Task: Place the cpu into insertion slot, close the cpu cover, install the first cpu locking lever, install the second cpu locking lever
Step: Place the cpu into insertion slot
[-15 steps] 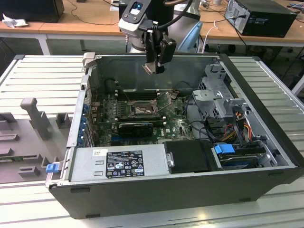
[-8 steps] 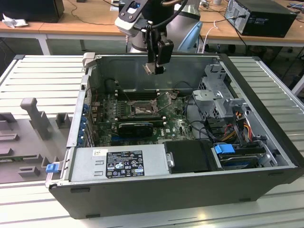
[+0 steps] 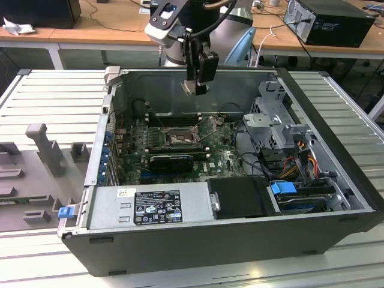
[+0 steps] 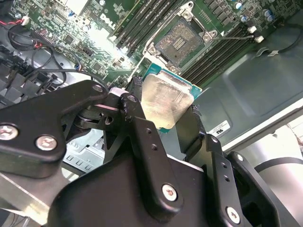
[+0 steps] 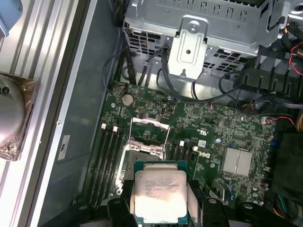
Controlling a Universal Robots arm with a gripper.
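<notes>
Fingers of my gripper (image 3: pixel 194 88) are clenched on the cpu (image 5: pixel 160 196), held in the air above the open computer case (image 3: pixel 240 240). Inside it, on the motherboard (image 5: pixel 213 124), the insertion slot (image 5: pixel 140 154) sits unfilled, the cpu cover (image 5: pixel 149 128) swung open.

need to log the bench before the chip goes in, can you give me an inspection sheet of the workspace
surface: slatted metal table carrying an open computer case
job's things: chip held above the bare socket; cover frame open
clutter: grey moulded holders on the table, at the exterior view's left
end effector: shut on the chip, above the board
cables: black leads by the drive cage; coloured wires at the exterior view's right
surroundings: benches behind, one with a black box
</notes>
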